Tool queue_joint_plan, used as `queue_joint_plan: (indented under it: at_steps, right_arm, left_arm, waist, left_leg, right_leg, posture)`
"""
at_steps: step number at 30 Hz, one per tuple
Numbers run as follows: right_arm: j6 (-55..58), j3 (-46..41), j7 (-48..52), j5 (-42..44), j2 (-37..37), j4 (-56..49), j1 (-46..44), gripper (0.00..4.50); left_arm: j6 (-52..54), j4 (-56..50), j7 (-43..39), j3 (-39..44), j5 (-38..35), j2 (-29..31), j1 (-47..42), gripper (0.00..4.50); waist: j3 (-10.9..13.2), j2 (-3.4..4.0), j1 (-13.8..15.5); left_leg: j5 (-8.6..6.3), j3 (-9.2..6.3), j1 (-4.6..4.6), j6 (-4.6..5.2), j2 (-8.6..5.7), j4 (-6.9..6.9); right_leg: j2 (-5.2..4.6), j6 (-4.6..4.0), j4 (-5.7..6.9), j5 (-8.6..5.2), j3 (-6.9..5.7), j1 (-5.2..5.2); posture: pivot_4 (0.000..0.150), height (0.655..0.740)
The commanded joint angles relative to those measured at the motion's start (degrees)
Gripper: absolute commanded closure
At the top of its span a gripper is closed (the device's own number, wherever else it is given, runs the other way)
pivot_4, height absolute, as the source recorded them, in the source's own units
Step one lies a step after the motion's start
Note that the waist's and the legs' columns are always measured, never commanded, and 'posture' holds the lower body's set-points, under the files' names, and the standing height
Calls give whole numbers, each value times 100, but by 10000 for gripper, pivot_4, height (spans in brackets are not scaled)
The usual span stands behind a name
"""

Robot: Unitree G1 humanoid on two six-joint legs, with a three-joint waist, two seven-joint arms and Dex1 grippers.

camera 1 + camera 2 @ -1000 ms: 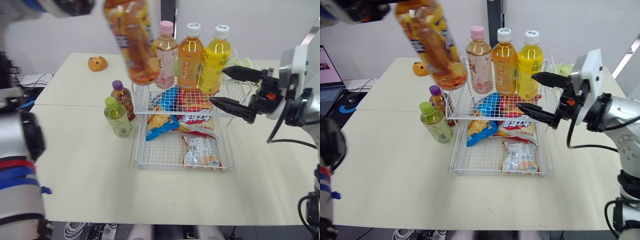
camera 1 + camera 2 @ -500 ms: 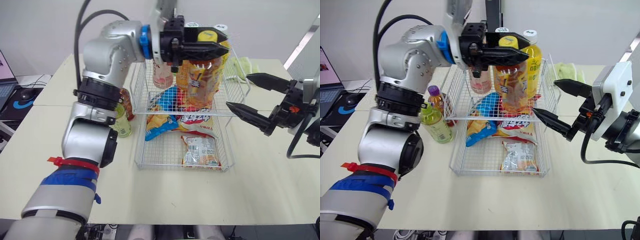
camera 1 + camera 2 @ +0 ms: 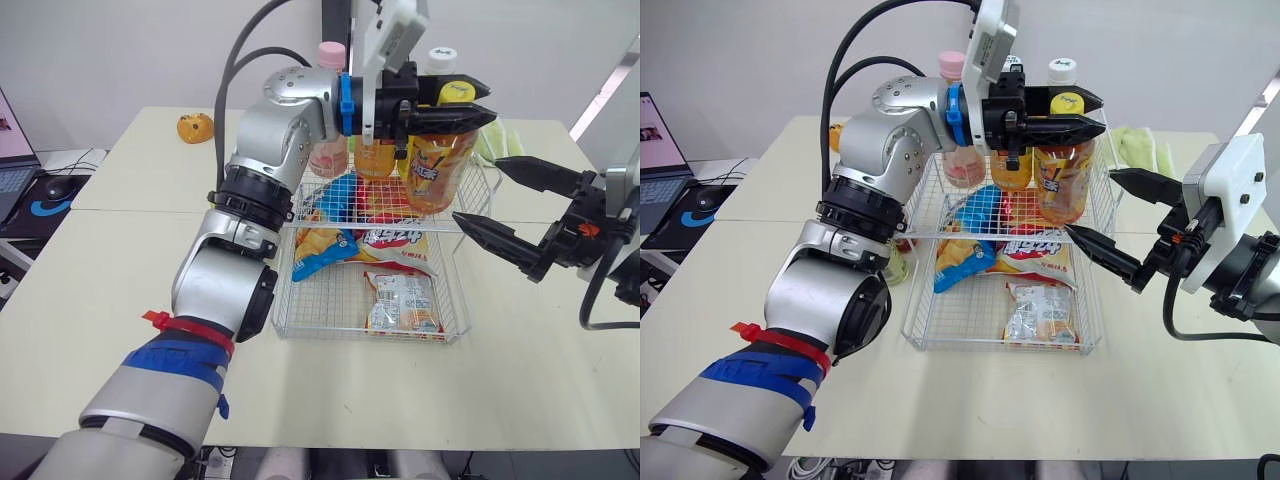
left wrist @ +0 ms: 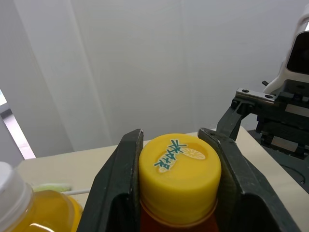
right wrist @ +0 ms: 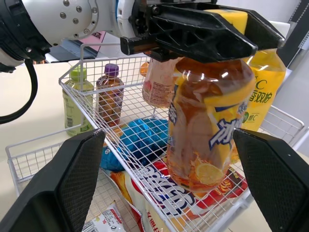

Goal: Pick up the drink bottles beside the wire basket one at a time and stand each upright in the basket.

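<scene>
My left gripper [image 3: 450, 103] is shut on the yellow cap [image 4: 179, 166] of an amber tea bottle [image 3: 437, 165]. The bottle hangs upright over the front right part of the wire basket's upper tier. Whether its base touches anything, I cannot tell. A pink-capped bottle [image 3: 330, 60], an orange bottle [image 3: 376, 160] and a yellow bottle [image 5: 263, 96] stand at the basket's back. A green bottle [image 5: 77, 101] and a purple-capped bottle [image 5: 110, 94] stand on the table left of the basket. My right gripper [image 3: 477, 188] is open just right of the basket, near the held bottle.
Snack bags [image 3: 400, 300] and a blue packet [image 3: 345, 195] lie in the basket. An orange bun-like item [image 3: 194, 126] sits at the table's far left. A green cloth [image 3: 490, 135] lies behind the basket on the right.
My left arm brought the tea bottle from high on the left, tilted, to the right and down over the basket, where it now hangs upright. The right gripper drew back slightly to the right.
</scene>
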Motion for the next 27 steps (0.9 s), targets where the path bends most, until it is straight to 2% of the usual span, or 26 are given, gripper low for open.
queue_joint_plan:
  at_steps: [1, 6, 8, 14, 17, 23, 27]
  right_arm:
    - [-164, -209, -82, 91, -86, -77, 15, 0]
    - [-226, -163, -111, 90, -100, -53, 26, 0]
    - [-253, -134, -112, 87, -103, -38, 11, 0]
    - [-318, -43, -13, 84, -159, 63, -109, 0]
    - [-366, 109, 42, 283, -146, 105, -354, 0]
    - [-353, 443, 279, 897, -119, 276, -742, 0]
    - [-350, 1241, 478, 817, 54, 507, -1325, 0]
  left_arm:
    - [-57, -7, -24, 216, -53, -61, -260, 20701]
    - [-19, -36, -88, 357, -100, -13, -339, 4985]
    - [5, -39, -63, 513, -205, -3, -420, 272]
    - [402, -303, 22, 1057, -651, 179, -710, 272]
    - [835, -750, 102, 1284, -850, 611, -633, 272]
    - [1629, -1920, 897, 1629, -949, 1511, 143, 272]
    - [1656, -2755, 1592, 1828, -653, 2250, 1142, 272]
  waist:
    - [0, 0, 0]
    - [0, 0, 0]
    - [0, 0, -1]
    - [0, 0, -9]
    - [0, 1, -45]
    - [-3, 5, -51]
    - [-4, 6, -84]
  left_leg:
    - [0, 0, 0, 0, 0, 0]
    - [1, -1, 0, -1, 0, 0]
    - [1, 0, 0, -1, 0, 0]
    - [3, 0, 1, -6, 0, 1]
    - [9, 0, 3, -15, 1, 0]
    - [10, -8, 9, -18, 10, -1]
    - [12, -4, 16, -21, 10, 4]
  right_leg:
    - [0, 0, 0, 0, 0, 0]
    - [1, 0, 0, 0, 0, 0]
    - [1, 0, 0, 0, 0, 0]
    - [1, 0, 2, 0, 0, 0]
    - [2, 0, 3, 0, 1, 0]
    - [12, 0, 4, 0, 0, 4]
    - [11, -1, 7, 1, 6, 5]
  posture:
    - [1500, 7400]
    - [1500, 7400]
    - [1500, 7400]
    - [1500, 7400]
    - [1500, 7400]
    - [1500, 7400]
    - [1500, 7400]
